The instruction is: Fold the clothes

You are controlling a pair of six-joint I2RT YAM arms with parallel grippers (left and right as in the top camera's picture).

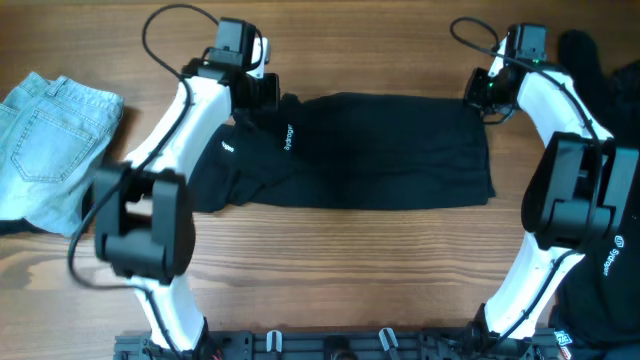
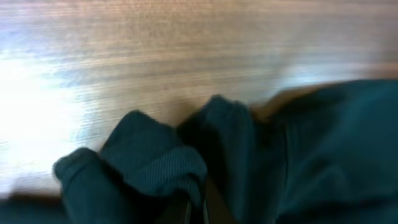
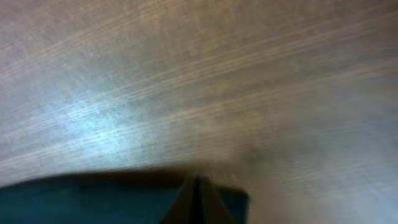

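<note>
Black shirt [image 1: 380,150] lies spread across the middle of the table [image 1: 330,270]. Your left gripper [image 1: 270,95] pinches its bunched far left corner; your right gripper [image 1: 486,95] is clamped on the far right edge. Grasping step; next, likely lift both evenly and carry that edge nearward.

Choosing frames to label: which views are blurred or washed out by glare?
Overhead: sharp and evenly lit, only the left arm's elbow smeared. Left wrist: black shirt soft, glare on the table at left. Right wrist: blurry, pale glare patch on the table.

Blk shirt [image 1: 380,150], lt-blue jeans [image 1: 50,140]
</note>
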